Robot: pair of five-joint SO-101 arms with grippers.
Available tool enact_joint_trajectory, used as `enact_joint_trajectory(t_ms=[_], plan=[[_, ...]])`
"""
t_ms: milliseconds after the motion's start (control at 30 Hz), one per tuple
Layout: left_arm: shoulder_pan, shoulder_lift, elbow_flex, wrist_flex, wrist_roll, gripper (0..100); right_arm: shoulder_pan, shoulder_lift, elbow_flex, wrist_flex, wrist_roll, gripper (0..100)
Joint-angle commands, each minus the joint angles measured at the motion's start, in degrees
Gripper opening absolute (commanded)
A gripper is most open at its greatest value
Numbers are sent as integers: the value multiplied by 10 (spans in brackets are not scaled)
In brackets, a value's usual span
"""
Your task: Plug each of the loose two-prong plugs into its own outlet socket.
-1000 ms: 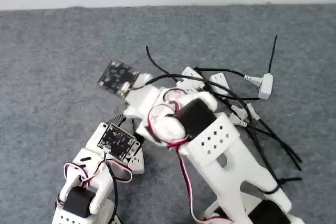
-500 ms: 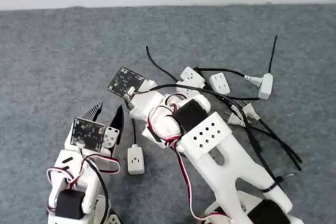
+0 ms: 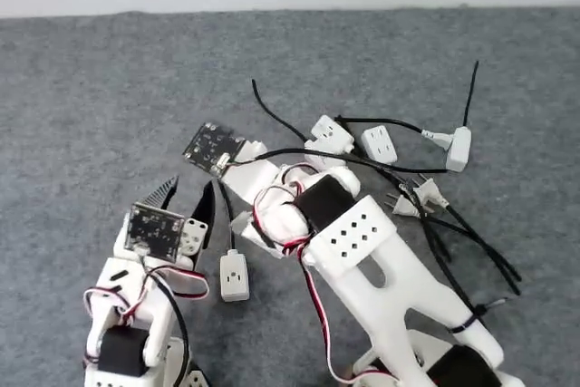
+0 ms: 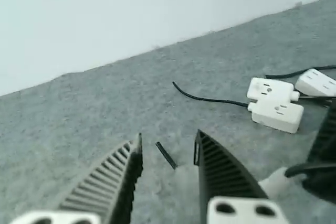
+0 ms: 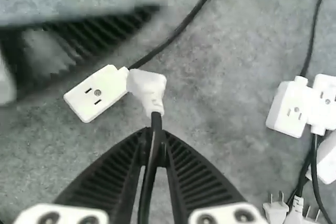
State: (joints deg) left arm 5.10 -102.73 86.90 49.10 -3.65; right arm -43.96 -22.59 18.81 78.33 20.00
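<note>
Right wrist view: right claw (image 5: 152,148) clenched on a black cable (image 5: 154,123) just behind its white fitting (image 5: 148,90), which is held above an outlet socket (image 5: 94,98) lying on the grey surface (image 5: 236,51). Left claw (image 4: 168,169) released, nothing gripped. Loose plugs (image 3: 412,198) lie beside the right arm.

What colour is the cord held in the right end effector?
Black; the cord shows best in the right wrist view.
</note>
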Motion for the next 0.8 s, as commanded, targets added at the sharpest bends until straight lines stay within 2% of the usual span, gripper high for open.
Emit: enact_joint_trajectory(t_ms=[0,200,333,467,767], plan=[[14,0,-4,-20,-9,170,-4,-18,-18,-3,-4,9],[14,0,-2,-10,-9,170,47,-16,49,-23,-4,13],[14,0,-3,-10,-9,170,75,-15,124,-92,-5,50],[14,0,-2,-8,-9,170,87,-15,183,-160,-5,113],[-29,0,-2,-18,-6,170,89,-15,266,-251,-1,114]])
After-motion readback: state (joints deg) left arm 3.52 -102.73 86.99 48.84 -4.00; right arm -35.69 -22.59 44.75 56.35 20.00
